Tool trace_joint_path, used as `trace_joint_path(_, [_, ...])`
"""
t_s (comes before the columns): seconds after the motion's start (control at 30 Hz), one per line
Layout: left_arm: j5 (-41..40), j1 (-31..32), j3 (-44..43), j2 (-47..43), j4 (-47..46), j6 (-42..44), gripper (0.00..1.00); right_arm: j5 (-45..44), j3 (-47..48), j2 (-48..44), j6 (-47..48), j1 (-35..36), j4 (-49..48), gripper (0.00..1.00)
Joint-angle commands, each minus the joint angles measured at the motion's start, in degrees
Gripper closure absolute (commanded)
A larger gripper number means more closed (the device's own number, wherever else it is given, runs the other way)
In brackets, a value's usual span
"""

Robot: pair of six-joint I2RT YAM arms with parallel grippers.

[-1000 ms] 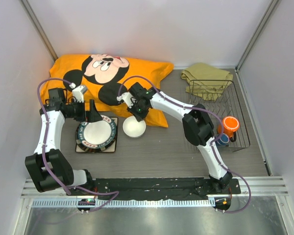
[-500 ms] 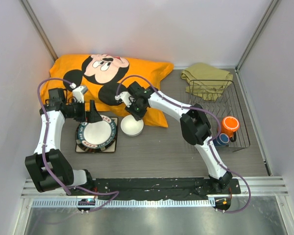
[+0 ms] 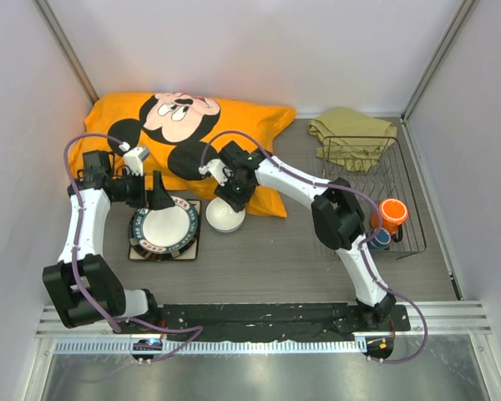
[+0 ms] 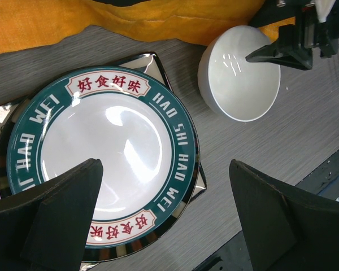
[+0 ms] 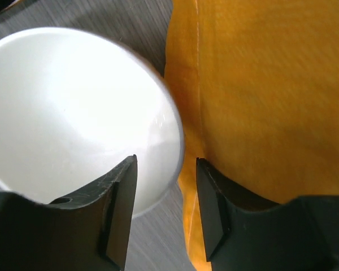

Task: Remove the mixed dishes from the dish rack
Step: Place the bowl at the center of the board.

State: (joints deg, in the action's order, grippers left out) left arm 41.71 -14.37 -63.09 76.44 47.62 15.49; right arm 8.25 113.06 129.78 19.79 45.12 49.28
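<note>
Plates are stacked left of centre in the overhead view: the white plate with dark patterned rim (image 4: 101, 149) is laid on the round brown dark-rimmed plate (image 4: 137, 244), and the square cream floral plate (image 4: 148, 61) is seen beneath. The left end effector (image 4: 164, 223) is held above them, spread wide and empty. The white bowl (image 3: 225, 219) is set on the worktop (image 3: 267, 259) just right of the stack, beside the orange pillow (image 3: 192, 125). Its rim is straddled by the right end effector (image 5: 166, 169), narrowly parted, with gaps visible on both sides. At the right, the orange mug (image 3: 392, 212) and small dark-blue cup (image 3: 379, 238) are seen in the dish rack (image 3: 409, 225), with an olive-green cloth (image 3: 351, 138) at its upper end.
</note>
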Motion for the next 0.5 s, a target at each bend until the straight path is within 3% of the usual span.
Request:
trace_joint_path(0.0, [2.32, 0.13, -0.19, -0.16, 0.37, 0.6, 0.0, -2.71, -0.38, -9.01, 0.07, 0.49, 0.38, 0.48])
trace_joint_path(0.23, [2.58, 0.13, -0.1, -0.51, 0.55, 0.42, 0.0, -6.4, -0.82, -14.54, -0.45, 0.4, 3.19, 0.44])
trace_joint_path(0.47, [2.15, 0.05, 0.07, -2.35, 1.51, 1.91, 0.0, -17.82, -11.6, -24.21, -0.36, -0.91, 0.91, 0.43])
